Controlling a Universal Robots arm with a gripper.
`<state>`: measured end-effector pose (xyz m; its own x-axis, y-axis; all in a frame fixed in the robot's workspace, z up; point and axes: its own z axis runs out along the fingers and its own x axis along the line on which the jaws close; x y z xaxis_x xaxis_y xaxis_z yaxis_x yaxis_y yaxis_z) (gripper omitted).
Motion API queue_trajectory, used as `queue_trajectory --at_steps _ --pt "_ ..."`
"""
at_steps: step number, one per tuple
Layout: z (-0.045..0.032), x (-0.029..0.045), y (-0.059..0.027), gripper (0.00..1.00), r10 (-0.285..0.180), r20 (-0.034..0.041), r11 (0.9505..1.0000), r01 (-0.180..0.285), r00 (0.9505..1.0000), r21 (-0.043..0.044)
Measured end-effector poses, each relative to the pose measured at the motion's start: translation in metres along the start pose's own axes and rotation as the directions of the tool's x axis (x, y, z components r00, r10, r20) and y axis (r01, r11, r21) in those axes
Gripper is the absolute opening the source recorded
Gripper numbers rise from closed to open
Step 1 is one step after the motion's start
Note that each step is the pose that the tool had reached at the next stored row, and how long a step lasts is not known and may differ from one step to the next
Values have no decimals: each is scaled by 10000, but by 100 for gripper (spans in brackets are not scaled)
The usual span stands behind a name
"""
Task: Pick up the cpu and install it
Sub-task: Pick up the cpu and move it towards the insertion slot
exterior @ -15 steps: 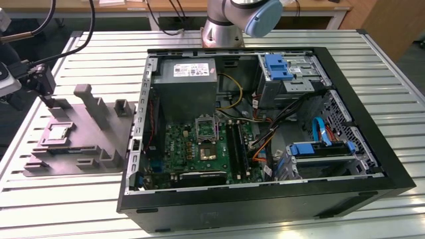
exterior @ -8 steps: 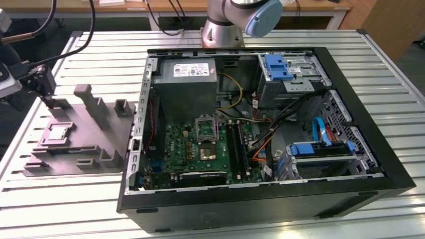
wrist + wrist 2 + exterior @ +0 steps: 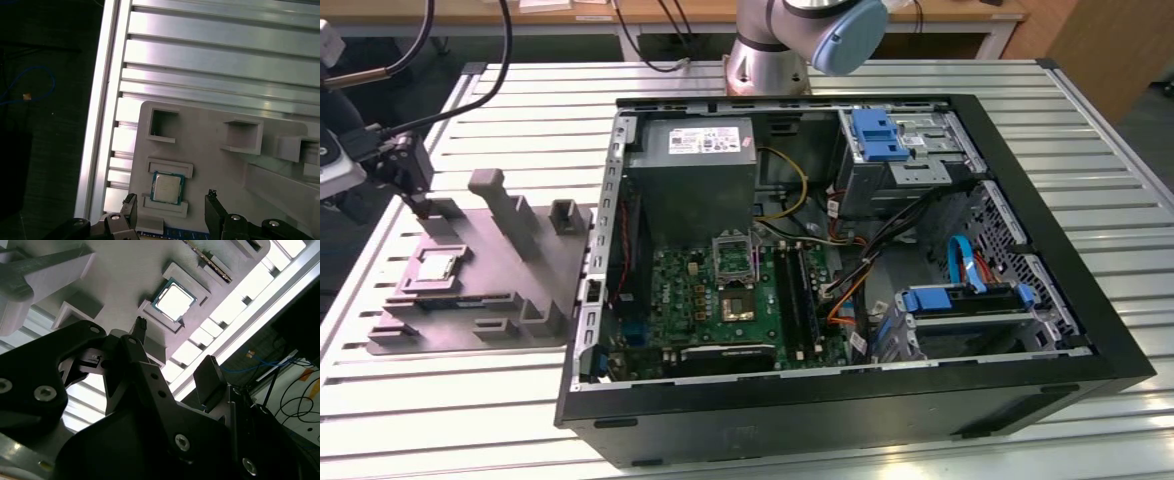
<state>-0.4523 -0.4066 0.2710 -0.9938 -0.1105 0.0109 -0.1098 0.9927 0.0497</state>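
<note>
The cpu lies flat in a recess near the tray's edge. The gripper hangs above the tray, pointing down. Its fingers are spread wide either side of the cpu, clear of it.

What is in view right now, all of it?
cpu: one, silvery, in a fixture recess
fixture: one, grey, on the table, exterior view's left
table: one, silver slats, under everything
case: one, black, open, beside the fixture
motherboard: one, green, inside the case
socket: one, metal frame, dark centre, on the motherboard
box: one, grey, white label, inside the case
brackets: two, blue, at the case's drive bays
arm: one, grey and blue, base behind the case
gripper: one, black, open, near the cpu, holding nothing
</note>
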Motion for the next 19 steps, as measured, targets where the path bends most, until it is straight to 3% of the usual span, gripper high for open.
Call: queue_trajectory --at_steps 16,19 --pt "14 0 -1 65 14 1 10000 -14 10000 -1" --pt "22 0 -1 65 239 14 9997 -239 9997 -4"
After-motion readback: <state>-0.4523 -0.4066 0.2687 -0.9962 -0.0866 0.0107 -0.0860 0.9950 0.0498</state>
